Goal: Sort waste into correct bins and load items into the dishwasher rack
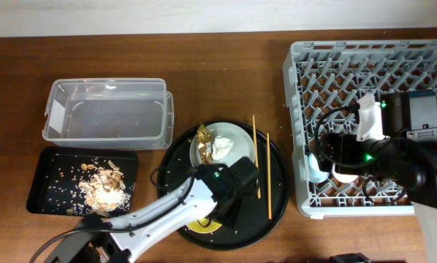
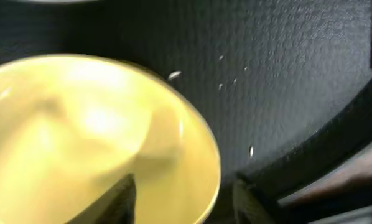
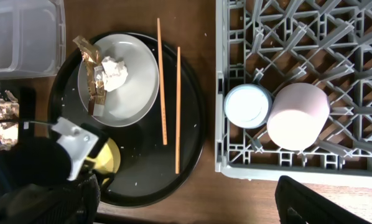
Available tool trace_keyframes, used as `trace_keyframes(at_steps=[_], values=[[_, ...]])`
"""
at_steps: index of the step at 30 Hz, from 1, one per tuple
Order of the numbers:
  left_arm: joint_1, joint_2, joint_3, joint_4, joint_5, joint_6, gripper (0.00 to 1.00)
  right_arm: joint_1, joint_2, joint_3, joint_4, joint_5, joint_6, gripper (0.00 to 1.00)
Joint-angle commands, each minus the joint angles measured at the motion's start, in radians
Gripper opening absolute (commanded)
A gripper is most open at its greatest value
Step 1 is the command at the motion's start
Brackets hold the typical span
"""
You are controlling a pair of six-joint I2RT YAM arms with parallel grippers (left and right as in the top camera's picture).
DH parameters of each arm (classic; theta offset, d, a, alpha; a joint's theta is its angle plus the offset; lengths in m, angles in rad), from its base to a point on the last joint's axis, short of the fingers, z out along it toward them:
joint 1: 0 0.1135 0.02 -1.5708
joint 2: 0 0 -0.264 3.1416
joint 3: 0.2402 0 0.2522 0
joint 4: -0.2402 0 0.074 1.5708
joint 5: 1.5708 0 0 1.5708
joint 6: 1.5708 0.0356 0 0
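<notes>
The yellow bowl (image 2: 80, 137) sits at the front of the round black tray and also shows in the overhead view (image 1: 202, 226). My left gripper (image 2: 185, 202) is open, one finger inside the bowl's rim and one outside. The grey-green plate (image 1: 237, 139) holds the white napkin (image 1: 223, 149) and the gold wrapper (image 1: 204, 135). Two chopsticks (image 1: 255, 150) lie to its right. The blue cup (image 3: 248, 106) and the pink cup (image 3: 298, 116) sit in the dishwasher rack (image 1: 365, 58). My right gripper (image 3: 192, 211) is open and empty above the rack's near left edge.
The clear tub (image 1: 105, 109) stands at the back left. The black rectangular tray (image 1: 47, 168) in front of it holds brown food scraps (image 1: 101, 183). The round black tray (image 1: 277, 183) lies between the bins and the rack. My left arm crosses its front.
</notes>
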Motion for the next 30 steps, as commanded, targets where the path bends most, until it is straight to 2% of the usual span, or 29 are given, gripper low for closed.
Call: trace_keyframes(at_steps=[1,4,8,13,15,17,18,19,20,21,24,26,30], values=[[0.069,-0.003,0.206,-0.045,-0.102,0.072,0.58,0.006,-0.003,0.003,0.002,-0.012,-0.007,0.90],[0.145,0.002,0.252,0.045,-0.282,0.162,0.64,0.006,-0.003,0.003,0.002,-0.012,-0.007,0.90],[0.274,0.140,0.251,0.172,-0.291,0.201,0.64,0.006,-0.001,0.003,0.002,-0.012,-0.007,0.91],[0.316,0.296,0.251,0.182,-0.223,0.220,0.60,0.006,-0.001,0.003,0.002,-0.012,-0.007,0.91],[0.315,0.327,0.251,0.177,-0.190,0.220,0.50,0.006,-0.001,0.003,0.002,-0.012,-0.007,0.91],[0.315,0.339,0.251,0.173,-0.156,0.219,0.35,0.006,-0.001,0.003,0.002,-0.012,-0.007,0.91],[0.315,0.340,0.251,0.166,-0.141,0.219,0.35,0.006,-0.001,0.003,0.002,-0.012,-0.007,0.91],[0.315,0.341,0.251,0.158,-0.137,0.219,0.29,0.006,-0.001,0.003,0.002,-0.012,-0.007,0.91],[0.314,0.342,0.251,0.147,-0.138,0.219,0.11,0.006,-0.001,0.003,0.002,-0.012,-0.007,0.91],[0.315,0.342,0.251,0.141,-0.138,0.219,0.00,0.006,-0.001,0.003,0.002,-0.012,-0.007,0.91],[0.322,0.316,0.320,0.025,-0.146,0.193,0.00,0.006,-0.001,0.003,0.002,-0.008,-0.007,0.91],[0.337,0.255,0.449,-0.106,-0.189,0.193,0.00,0.006,-0.001,0.003,0.002,0.000,-0.007,0.91],[0.436,0.136,0.605,-0.169,-0.321,0.193,0.00,0.006,-0.001,0.003,0.002,0.003,-0.007,0.91]])
